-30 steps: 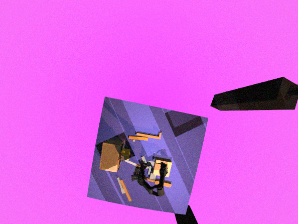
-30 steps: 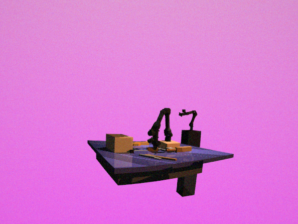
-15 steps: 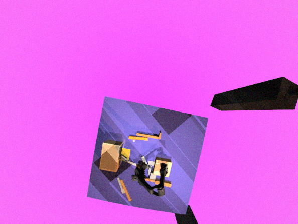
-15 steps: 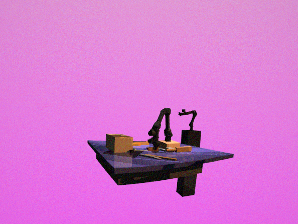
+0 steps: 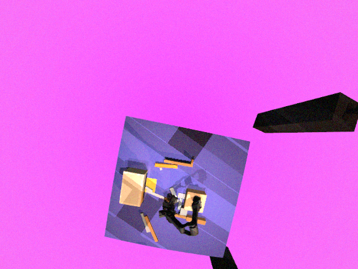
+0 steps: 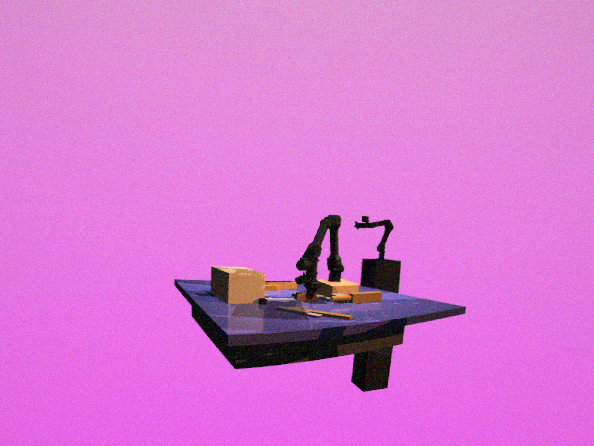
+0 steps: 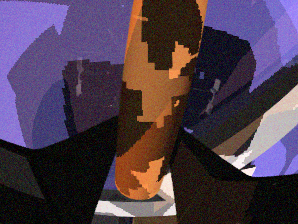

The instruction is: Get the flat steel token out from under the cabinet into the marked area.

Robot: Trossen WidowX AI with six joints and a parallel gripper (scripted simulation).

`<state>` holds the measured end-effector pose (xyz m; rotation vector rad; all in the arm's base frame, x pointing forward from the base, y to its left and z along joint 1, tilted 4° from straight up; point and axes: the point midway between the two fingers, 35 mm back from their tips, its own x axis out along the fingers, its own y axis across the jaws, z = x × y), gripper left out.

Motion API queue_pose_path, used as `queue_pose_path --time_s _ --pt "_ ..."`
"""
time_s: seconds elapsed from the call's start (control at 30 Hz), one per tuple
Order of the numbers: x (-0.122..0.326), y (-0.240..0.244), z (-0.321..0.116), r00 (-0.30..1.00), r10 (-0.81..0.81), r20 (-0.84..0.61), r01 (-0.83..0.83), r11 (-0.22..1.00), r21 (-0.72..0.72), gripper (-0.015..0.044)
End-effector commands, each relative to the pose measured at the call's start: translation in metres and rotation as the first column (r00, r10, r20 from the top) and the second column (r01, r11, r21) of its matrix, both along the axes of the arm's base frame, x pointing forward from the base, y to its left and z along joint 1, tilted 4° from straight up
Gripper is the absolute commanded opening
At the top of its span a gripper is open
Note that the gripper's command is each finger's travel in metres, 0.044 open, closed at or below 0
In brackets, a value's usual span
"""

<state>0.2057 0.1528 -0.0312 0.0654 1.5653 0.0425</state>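
The blue-violet table [image 5: 224, 193] [image 6: 280, 325] carries a boxy tan cabinet [image 5: 132, 188] [image 6: 237, 286], with 1 flat yellow square [image 5: 151, 183] beside it. The pincer [image 5: 167, 199] [image 6: 310, 296] [image 7: 145, 127] grips a rounded orange handle [image 7: 155, 95]. 1 pale rod [image 5: 155, 193] reaches toward the cabinet. I cannot make out the token.

Legible texts, labels, brands, numbers and signs: none, from where I stand. Cabinet [image 5: 132, 188] [image 6: 237, 286], pale, boxy: faces bearing no lettering I can read; yellow patch [image 5: 151, 183] beside it, likewise without readable characters. Orange handle [image 7: 157, 90], mottled with dark shadow, and black arm [image 5: 178, 221] [image 6: 320, 245]: no brand or number that can be made out on either, small marks too coarse to decipher.
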Motion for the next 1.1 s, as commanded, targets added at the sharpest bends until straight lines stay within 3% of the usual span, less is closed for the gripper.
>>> queue_pose_path --time_s 0.0,1.07 --pt "0.008 0.001 0.001 1.0 0.002 0.006 -0.002 1.0 0.004 0.0" --pt "0.052 -0.001 0.001 1.0 0.006 0.011 -0.006 1.0 0.004 0.0"
